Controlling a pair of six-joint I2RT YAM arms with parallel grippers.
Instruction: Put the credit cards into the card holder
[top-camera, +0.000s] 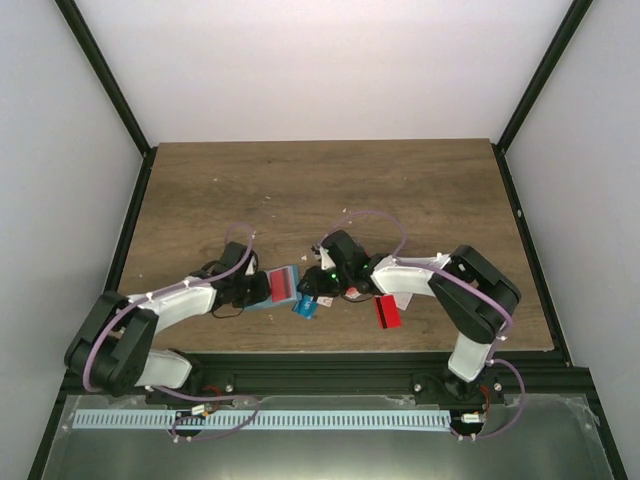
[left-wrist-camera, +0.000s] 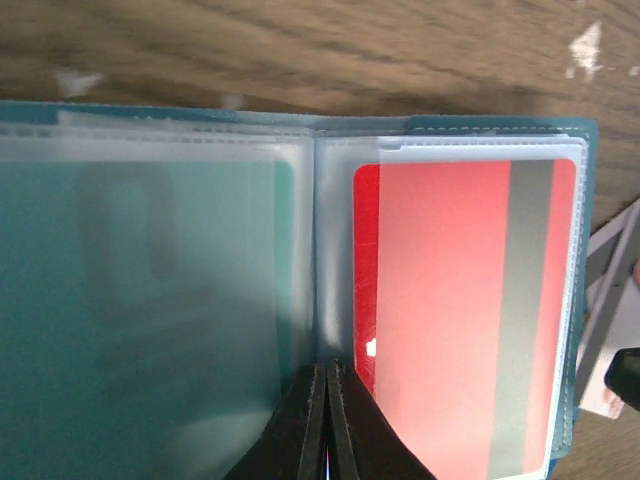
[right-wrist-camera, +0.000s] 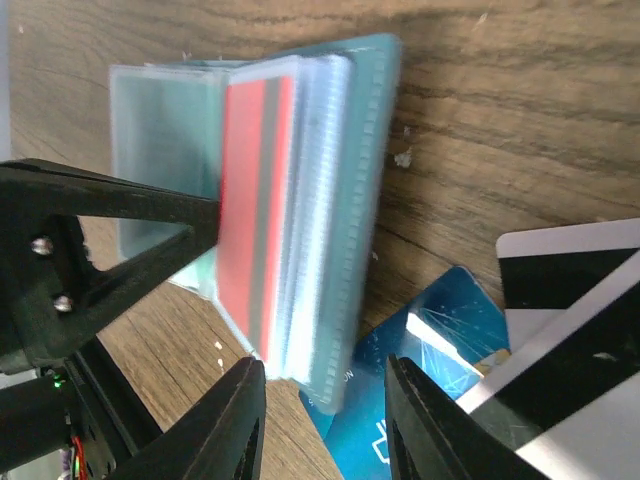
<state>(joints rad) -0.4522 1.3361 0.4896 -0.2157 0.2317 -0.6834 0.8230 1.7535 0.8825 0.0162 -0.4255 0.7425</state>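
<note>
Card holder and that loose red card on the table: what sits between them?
Top view: a blue card and the right gripper, between card holder and red card.

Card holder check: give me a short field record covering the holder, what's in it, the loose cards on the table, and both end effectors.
holder: flat teal-blue card holder, open, clear plastic sleeves showing
in holder: red plastic card with dark stripe, in the right-hand sleeve
loose on table: blue plastic card; white card with black stripe; second red card
left end effector: shut on the holder at its middle fold
right end effector: open, holding nothing, near the holder's corner
</note>
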